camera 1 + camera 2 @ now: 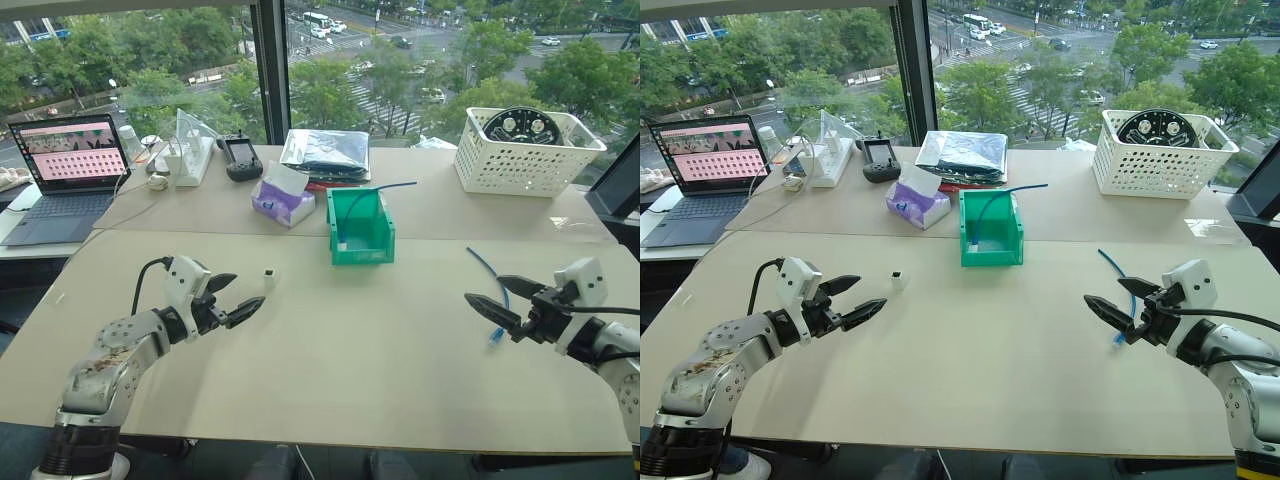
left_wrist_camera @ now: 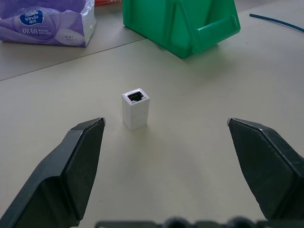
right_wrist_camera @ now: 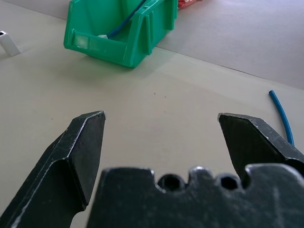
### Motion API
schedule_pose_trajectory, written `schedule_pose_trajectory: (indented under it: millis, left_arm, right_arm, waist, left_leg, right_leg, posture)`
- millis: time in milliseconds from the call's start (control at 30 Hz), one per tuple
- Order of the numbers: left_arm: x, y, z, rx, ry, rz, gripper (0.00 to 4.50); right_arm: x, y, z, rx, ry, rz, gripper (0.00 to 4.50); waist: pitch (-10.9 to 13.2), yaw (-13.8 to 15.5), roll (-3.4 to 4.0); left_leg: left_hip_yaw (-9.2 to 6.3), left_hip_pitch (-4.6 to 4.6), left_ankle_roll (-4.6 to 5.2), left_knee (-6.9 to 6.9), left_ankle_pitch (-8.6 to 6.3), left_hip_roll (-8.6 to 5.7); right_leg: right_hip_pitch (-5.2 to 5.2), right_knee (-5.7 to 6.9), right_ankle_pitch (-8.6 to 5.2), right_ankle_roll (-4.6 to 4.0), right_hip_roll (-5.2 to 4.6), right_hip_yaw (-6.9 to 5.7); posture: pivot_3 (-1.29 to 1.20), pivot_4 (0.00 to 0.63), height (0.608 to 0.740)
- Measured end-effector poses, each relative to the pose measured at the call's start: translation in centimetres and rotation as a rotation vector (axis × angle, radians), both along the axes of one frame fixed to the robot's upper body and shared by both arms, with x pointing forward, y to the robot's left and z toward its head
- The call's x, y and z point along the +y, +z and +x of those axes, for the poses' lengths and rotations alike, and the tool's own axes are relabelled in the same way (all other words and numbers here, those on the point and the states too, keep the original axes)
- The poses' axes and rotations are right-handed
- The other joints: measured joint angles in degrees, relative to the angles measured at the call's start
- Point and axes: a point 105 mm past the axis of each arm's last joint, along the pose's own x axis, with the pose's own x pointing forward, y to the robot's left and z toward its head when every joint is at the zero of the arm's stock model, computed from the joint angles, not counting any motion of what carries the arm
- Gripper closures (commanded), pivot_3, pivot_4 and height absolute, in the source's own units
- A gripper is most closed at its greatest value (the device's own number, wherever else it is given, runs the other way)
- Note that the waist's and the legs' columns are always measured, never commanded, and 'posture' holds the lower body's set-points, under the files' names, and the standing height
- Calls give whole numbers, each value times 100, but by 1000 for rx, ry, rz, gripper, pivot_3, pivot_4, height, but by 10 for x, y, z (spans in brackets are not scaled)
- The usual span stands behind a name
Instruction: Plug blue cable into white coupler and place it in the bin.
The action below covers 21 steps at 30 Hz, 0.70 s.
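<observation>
- Head camera views: two grippers, both with jaws spread wide and empty. The left gripper (image 1: pixel 235 298) hovers over the table (image 1: pixel 330 370); the right gripper (image 1: pixel 505 298) hovers over its other side.
- One white coupler (image 1: pixel 269 273) stands upright on the table, just beyond the left gripper's fingertips, not touching them.
- Two blue cords are seen. The blue cable (image 1: pixel 486 275) lies on the table at the right gripper, its plug end close under the fingertips; whether it touches them I cannot tell. The second blue cord (image 1: pixel 372 190) hangs out of the bin (image 1: pixel 361 232).
- One bin, green, sits mid-table, well apart from both grippers.
- Behind it: one tissue pack (image 1: pixel 281 198), one white basket (image 1: pixel 525 150), one laptop (image 1: pixel 66 170).
- Left wrist view: the coupler (image 2: pixel 136 109) stands between and beyond the two open fingers (image 2: pixel 76 161), socket upward, untouched. One bin (image 2: pixel 190 23) and the tissue pack (image 2: pixel 47 21) lie further off.
- Right wrist view: fingers (image 3: pixel 80 152) apart, nothing between them. The blue cable (image 3: pixel 281 116) lies beside one finger; the bin (image 3: pixel 118 33) holds the second cord (image 3: pixel 124 21); the coupler (image 3: pixel 8 42) is far off.
</observation>
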Motion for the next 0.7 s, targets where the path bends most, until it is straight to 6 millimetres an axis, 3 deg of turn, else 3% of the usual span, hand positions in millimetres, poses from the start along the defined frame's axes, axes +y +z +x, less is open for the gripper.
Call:
schedule_pose_trajectory:
  millis: [100, 233, 333, 700]
  left_arm:
    - [-9, 2, -3, 38, -83, -20, 42]
    - [-41, 34, -27, 45, -415, -83, 42]
    - [-48, 44, -37, 33, -512, -76, 42]
    - [-51, 31, -52, 84, -559, -10, 42]
  right_arm:
    - [-1, -1, -4, 32, 44, -52, 101]
    - [-7, 3, -1, 88, 228, -394, 101]
    - [-11, -5, 1, 132, 325, -503, 101]
    - [-37, -23, 14, 262, 516, -723, 101]
  waist:
    - [4, 9, 2]
    - [10, -30, -10]
    - [10, -68, -10]
    - [21, -136, -11]
  left_leg:
    - [7, -6, 1, 4, 0, -2]
    - [32, 3, 2, 9, 1, 6]
    - [37, 8, 2, 6, 1, 16]
    - [59, 17, 2, 4, 0, 17]
  right_leg:
    - [-5, 4, 0, 1, -1, 6]
    - [-1, -4, -19, 37, 2, 9]
    - [2, -2, -20, 33, 9, 18]
    - [-4, 2, 3, 2, 14, 52]
  posture:
    - [0, 150, 740]
    - [0, 150, 740]
    - [0, 150, 740]
    - [0, 150, 740]
